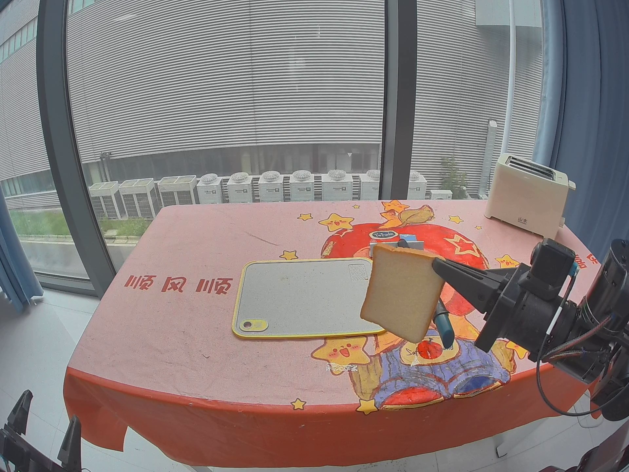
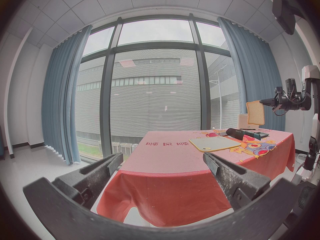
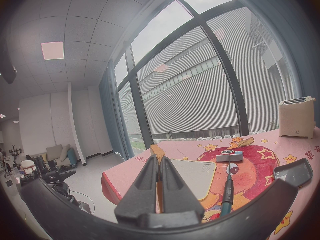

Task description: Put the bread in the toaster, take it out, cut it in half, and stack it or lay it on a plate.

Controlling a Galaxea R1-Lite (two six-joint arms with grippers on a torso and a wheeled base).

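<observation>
At the table's (image 1: 164, 335) far right corner stands the toaster (image 1: 527, 195). The bread (image 1: 401, 292) hangs over the right half, pinched by one edge in the right gripper (image 1: 440, 267). So slight a hold could let it pivot and miss the slot.

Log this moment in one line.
right gripper: shut on bread, held above table | left gripper: open, off the table | toaster: table's far right corner
</observation>
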